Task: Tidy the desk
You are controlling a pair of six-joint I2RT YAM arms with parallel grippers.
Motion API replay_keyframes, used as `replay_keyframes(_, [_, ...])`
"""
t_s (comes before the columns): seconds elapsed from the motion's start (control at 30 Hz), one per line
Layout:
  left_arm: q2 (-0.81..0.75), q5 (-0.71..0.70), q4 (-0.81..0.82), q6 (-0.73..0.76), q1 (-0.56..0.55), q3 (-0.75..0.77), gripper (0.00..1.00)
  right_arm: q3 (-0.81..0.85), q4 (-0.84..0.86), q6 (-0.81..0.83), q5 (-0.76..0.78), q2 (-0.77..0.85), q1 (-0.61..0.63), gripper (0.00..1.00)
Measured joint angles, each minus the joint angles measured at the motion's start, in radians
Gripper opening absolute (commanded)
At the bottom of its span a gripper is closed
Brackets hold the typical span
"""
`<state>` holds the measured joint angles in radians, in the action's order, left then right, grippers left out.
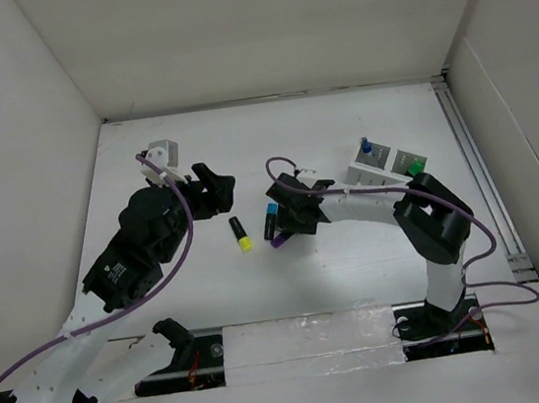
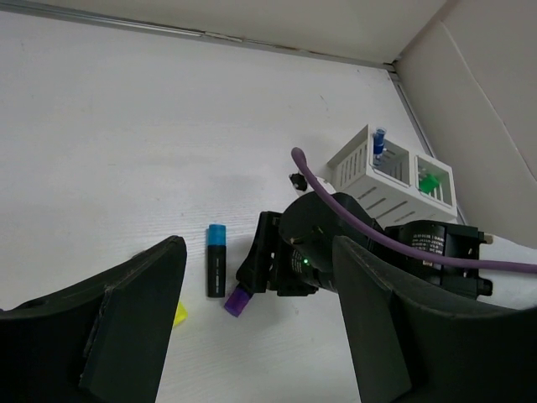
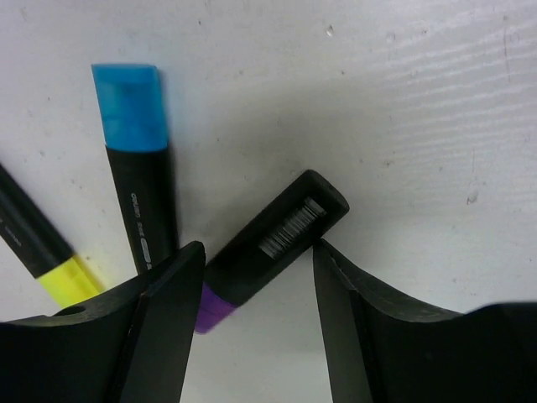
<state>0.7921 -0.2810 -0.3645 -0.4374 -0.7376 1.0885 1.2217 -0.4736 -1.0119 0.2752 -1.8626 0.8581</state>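
Mid-desk (image 1: 358, 269), we've got the right gripper (image 3: 256, 256) down with its jaws straddling the purple-capped marker (image 2: 237, 300), which lies diagonally on the surface. Pads look to be right at the barrel, but it's not actually clamped. Blue-capped marker (image 3: 138, 168) lies just beside it, and the yellow-capped marker (image 1: 241, 235) is next over to the left. Left gripper (image 2: 256, 260) hovers nearby, jaws spread wide, nothing in them. White compartmented holder (image 2: 369, 176) sits at far right, with a blue marker (image 2: 379, 143) and a green marker (image 2: 430, 180) standing inside.
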Motion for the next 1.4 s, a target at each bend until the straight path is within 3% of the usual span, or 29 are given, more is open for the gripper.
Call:
replay_keyframes(0.4, [-0.003, 0.0, 0.0, 0.0, 0.0, 0.0, 0.67, 0.113, -0.039, 0.06, 0.043, -0.083, -0.027, 0.6])
replay_keyframes(0.53, [-0.002, 0.0, 0.0, 0.003, 0.0, 0.0, 0.67, 0.148, -0.067, 0.107, 0.066, -0.109, -0.043, 0.49])
replay_keyframes(0.63, [-0.002, -0.003, 0.001, 0.003, 0.0, 0.0, 0.67, 0.155, -0.081, 0.139, 0.087, -0.115, -0.048, 0.47])
replay_keyframes(0.83, [-0.004, -0.01, 0.001, 0.003, 0.0, -0.001, 0.67, 0.156, -0.12, 0.17, 0.124, -0.115, -0.039, 0.65])
replay_keyframes(0.93, [-0.005, -0.011, 0.002, 0.003, 0.0, -0.003, 0.67, 0.156, -0.145, 0.169, 0.138, -0.114, -0.031, 0.64])
replay_keyframes(1.07, [-0.007, -0.012, 0.009, 0.003, 0.0, -0.015, 0.67, 0.128, -0.153, 0.154, 0.125, -0.09, -0.026, 0.54])
replay_keyframes(1.17, [-0.007, -0.011, 0.009, 0.003, 0.0, -0.018, 0.67, 0.102, -0.153, 0.138, 0.074, -0.064, -0.026, 0.53])
replay_keyframes(1.4, [-0.011, -0.012, 0.01, 0.004, 0.0, -0.019, 0.67, 0.09, -0.146, 0.086, -0.011, -0.049, -0.018, 0.65])
